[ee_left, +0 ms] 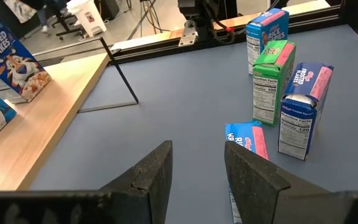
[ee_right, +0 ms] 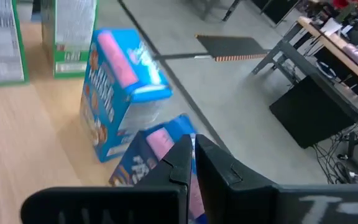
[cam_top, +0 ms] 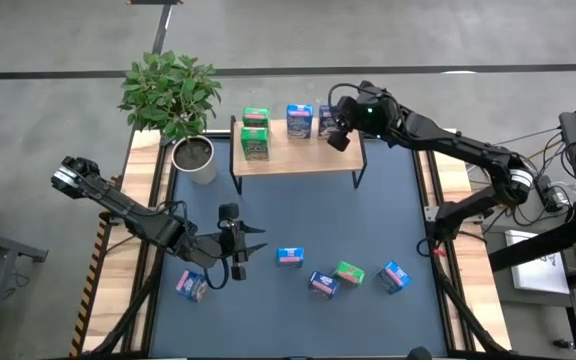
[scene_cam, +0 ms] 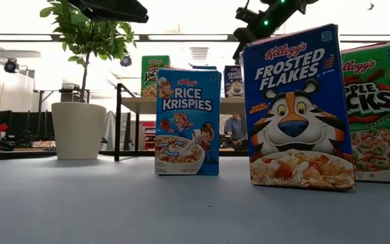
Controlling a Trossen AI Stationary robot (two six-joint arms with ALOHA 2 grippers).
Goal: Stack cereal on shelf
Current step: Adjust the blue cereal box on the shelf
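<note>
My right fingers (cam_top: pixel 340 135) are up at the far edge of the worktop (cam_top: pixel 388 215), over the right end of the shelf (cam_top: pixel 298 157), and they're pinched together, empty, by the top of a dark blue cereal box (ee_right: pixel 151 155) — that's the one just beside a lighter blue box (ee_right: pixel 114 87) standing on the light wood. Two green boxes (cam_top: pixel 255 135) stand at the shelf's left end, another blue one (cam_top: pixel 299 120) in the middle. My left fingers (cam_top: pixel 251 243) hover low near the near-left part of the worktop, partly open, nothing between them, pointing toward a blue box lying flat (cam_top: pixel 289 257). Further along the near edge sit three more: a blue-purple one (cam_top: pixel 323 284), a green one (cam_top: pixel 349 272), and a blue one (cam_top: pixel 394 277) nearest the right edge. One more box (cam_top: pixel 192 286) lies by the near-left corner. A potted plant (cam_top: pixel 173 100) stands at the far-left corner
</note>
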